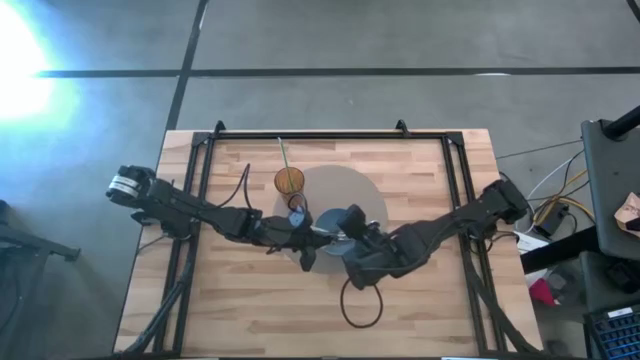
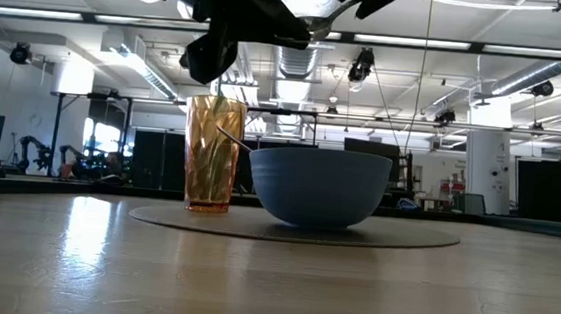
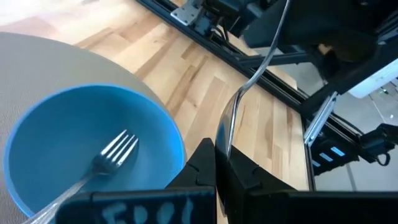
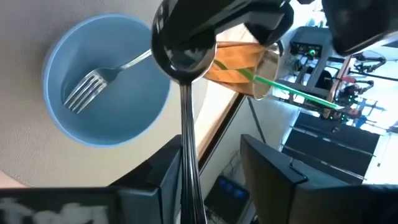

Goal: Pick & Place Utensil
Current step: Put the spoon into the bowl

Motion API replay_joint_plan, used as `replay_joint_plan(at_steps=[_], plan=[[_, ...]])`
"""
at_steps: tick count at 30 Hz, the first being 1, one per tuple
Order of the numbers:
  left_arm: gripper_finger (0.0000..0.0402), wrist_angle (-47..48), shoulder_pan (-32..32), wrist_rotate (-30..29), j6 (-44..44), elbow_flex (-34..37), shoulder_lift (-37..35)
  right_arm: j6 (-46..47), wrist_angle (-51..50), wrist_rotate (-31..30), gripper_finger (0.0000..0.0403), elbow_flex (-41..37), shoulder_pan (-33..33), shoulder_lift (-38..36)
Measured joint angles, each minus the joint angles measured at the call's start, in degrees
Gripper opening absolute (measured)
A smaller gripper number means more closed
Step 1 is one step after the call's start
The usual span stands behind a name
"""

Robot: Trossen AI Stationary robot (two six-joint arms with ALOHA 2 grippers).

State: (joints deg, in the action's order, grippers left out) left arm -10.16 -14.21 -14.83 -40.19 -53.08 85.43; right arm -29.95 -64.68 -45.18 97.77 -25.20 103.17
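The wooden table [image 1: 250, 300] is carrying a round grey mat [image 1: 345, 190], and both arms are meeting above it near the middle. In the overhead view the arms are covering most of the blue bowl [image 1: 335, 222], so only slivers of its rim are showing there. In the low view both grippers are running off the top edge, dark against the ceiling lights and hard to sort out.

The bowl [image 2: 316, 185] is sitting on the mat with a fork [image 3: 109, 158] lying inside it, tines resting on the bowl's floor and handle leaning up over the rim. Just beside it an orange tumbler [image 2: 211, 154] is standing upright, holding a green straw [image 1: 284, 153] that is leaning out past the rim.

The spoon [image 4: 186, 93] is hanging in the air over the bowl, its long axis running between the two grippers. The left gripper [image 3: 217, 165] is pinching the spoon's head, jaws closed tight on it. The right gripper [image 4: 211, 165] is straddling the handle with its jaws parted, seemingly not touching it.
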Motion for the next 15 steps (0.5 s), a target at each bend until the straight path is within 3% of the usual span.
replay_joint_plan(at_steps=[15], plan=[[0.0, -0.26, 1.74, -1.8, 1.55, 0.17, -0.61, 8.49, -5.14, 0.19, 0.0166, 2.36, -1.21, -7.22]])
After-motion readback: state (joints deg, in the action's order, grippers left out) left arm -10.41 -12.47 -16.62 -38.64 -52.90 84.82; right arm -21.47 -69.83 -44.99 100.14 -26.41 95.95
